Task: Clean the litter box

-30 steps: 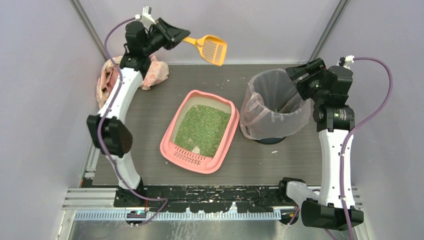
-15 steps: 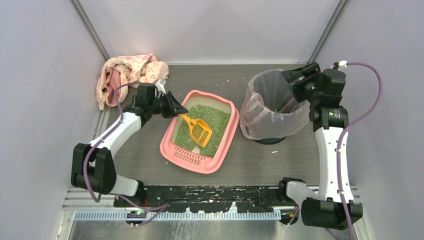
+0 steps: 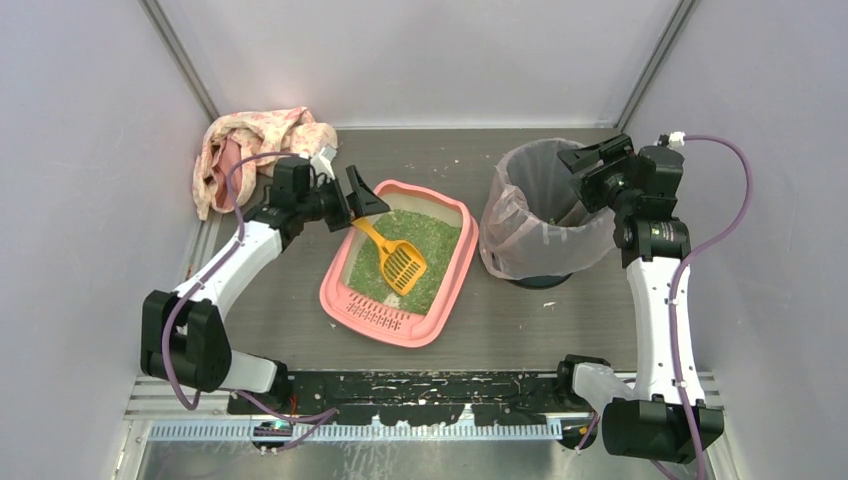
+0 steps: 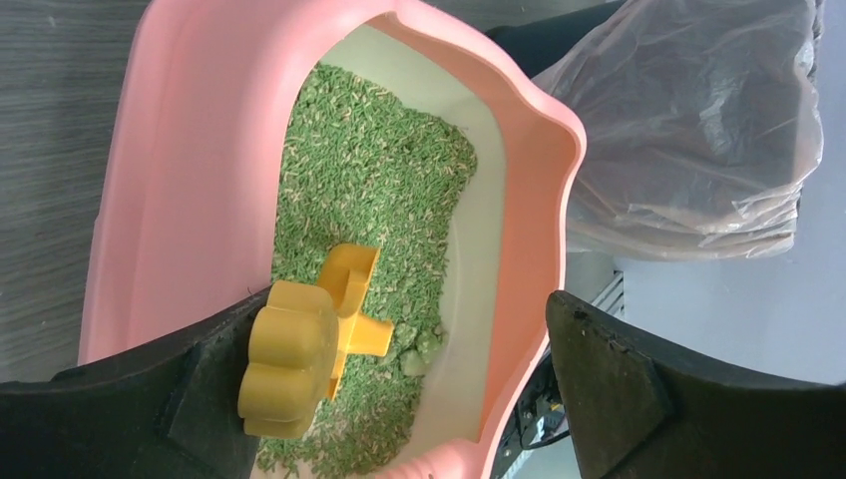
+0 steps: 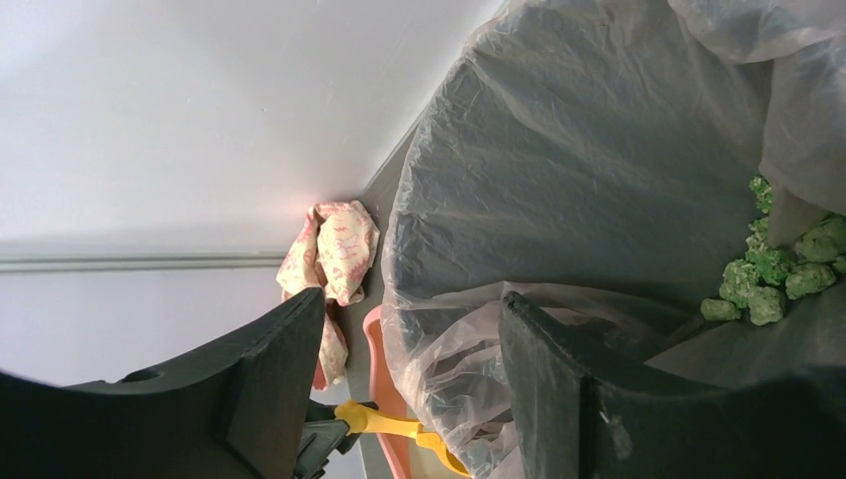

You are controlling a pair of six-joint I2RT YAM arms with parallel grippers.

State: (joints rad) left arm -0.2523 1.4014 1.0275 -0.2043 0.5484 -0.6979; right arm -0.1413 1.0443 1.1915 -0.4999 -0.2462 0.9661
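Note:
The pink litter box [image 3: 338, 285] lies mid-table with green granules inside. A yellow scoop [image 3: 395, 258] lies in it, head on the granules and handle pointing back-left. My left gripper [image 3: 358, 208] hovers over the box's back-left corner, jaws wide open. In the left wrist view the scoop's handle end [image 4: 294, 349] leans against the left finger [image 4: 150, 399], and the other finger stands well clear of it. A pale clump [image 4: 424, 344] lies by the scoop. My right gripper [image 3: 590, 170] is open, its fingers above the bin's opening.
The dark round bin [image 3: 545, 200] with its translucent bag stands right of the litter box and holds green clumps [image 5: 773, 274]. A pink patterned cloth [image 3: 255, 140] lies crumpled in the back-left corner. Stray granules dot the mat. Walls close in on three sides.
The left arm came down from the back wall with the scoop, laid it in the litter box, and its jaws opened wide. The right gripper shifted slightly left at the bin rim.

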